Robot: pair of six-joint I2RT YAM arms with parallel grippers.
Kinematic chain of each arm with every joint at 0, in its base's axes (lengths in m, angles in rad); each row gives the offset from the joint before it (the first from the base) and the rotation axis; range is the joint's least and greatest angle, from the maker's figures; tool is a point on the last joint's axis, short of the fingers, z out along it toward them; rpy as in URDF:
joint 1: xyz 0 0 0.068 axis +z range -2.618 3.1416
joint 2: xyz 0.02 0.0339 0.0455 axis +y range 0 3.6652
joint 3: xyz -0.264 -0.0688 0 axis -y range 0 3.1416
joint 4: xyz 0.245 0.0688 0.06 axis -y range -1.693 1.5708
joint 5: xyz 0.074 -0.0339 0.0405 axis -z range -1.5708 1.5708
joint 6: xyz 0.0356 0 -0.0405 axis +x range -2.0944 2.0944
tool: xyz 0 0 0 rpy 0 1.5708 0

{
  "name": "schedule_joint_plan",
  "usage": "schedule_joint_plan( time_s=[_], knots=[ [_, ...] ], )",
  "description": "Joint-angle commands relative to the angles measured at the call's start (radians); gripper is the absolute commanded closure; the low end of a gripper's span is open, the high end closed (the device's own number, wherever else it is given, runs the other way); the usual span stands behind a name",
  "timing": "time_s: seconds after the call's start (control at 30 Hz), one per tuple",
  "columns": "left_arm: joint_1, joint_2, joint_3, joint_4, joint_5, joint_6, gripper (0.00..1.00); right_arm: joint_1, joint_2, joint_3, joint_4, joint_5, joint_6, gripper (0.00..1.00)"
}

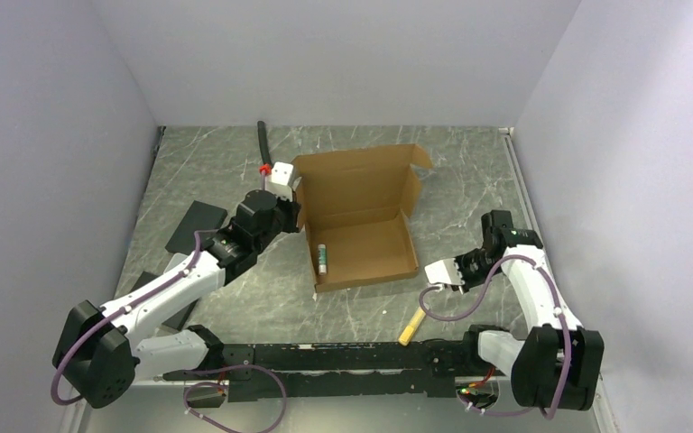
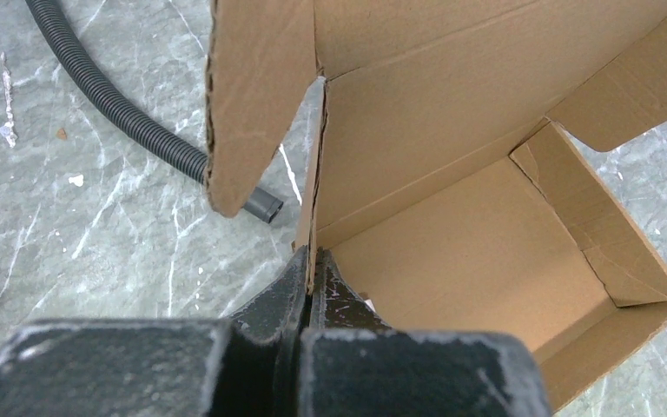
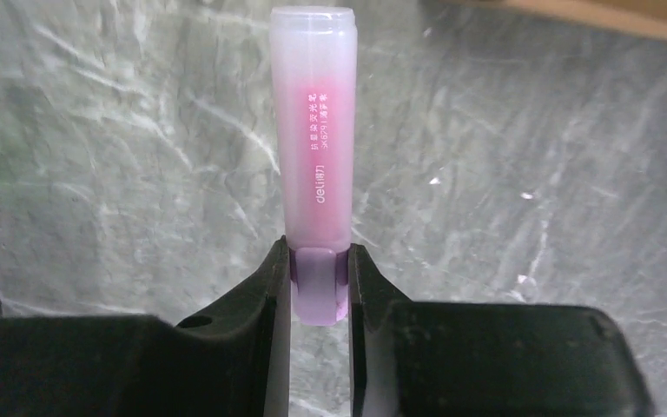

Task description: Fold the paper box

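**Left arm.** It stretches forward and to the right from its base, well above the table, with the wrist at the box's left side.
- Left gripper: the fingers are pressed together on the left side flap of the paper box's raised lid, with the cardboard edge pinched between them.
- The box lies just ahead and to the right of this gripper. It is a shallow tray, open upward, with the lid panel standing at its far side. One lid flap hangs down over the pinched one.
- Inside the tray, close to the left wall, is a short pale pen with a green part.
- Ahead and to the left of the gripper, a black ribbed hose lies on the marbled table. Its end is just behind the hanging flap.

**Right arm.** It is bent at the elbow, with the forearm turned towards the box. The hand is apart from the box's near right corner.
- Right gripper: the fingers are nipped on the purple end of a pink highlighter. The highlighter sticks straight out beyond the fingertips.
- Towards the arm bases from this gripper, a yellow stick lies on the table.
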Motion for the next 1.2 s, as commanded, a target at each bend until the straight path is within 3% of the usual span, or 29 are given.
schedule_joint_plan(
  time_s=[0.0,0.2,0.37,0.57,0.8,0.97,1.17],
  knots=[
    [-0.005,-0.03,-0.005,0.021,0.003,-0.024,1.0,-0.003,-0.059,0.069,-0.146,-0.228,0.095,1.0],
    [-0.005,-0.012,0.016,0.014,0.018,-0.035,1.0,0.011,-0.055,0.152,-0.072,-0.457,0.413,1.0],
    [-0.005,0.0,0.026,0.012,0.032,-0.055,1.0,0.11,-0.001,0.206,0.053,-0.564,0.678,1.0],
    [-0.006,0.005,0.026,0.018,0.047,-0.077,1.0,0.248,0.0,0.175,0.413,-0.514,1.091,1.0],
    [-0.012,0.027,0.039,0.025,0.063,-0.094,1.0,0.337,0.034,0.132,0.546,-0.355,1.194,0.95],
    [-0.02,0.041,0.038,0.04,0.063,-0.112,1.0,0.371,0.046,0.11,0.594,-0.314,1.225,0.78],
    [-0.028,0.051,0.039,0.041,0.059,-0.118,1.0,0.375,0.031,0.067,0.617,-0.294,1.222,0.32]
  ],
)
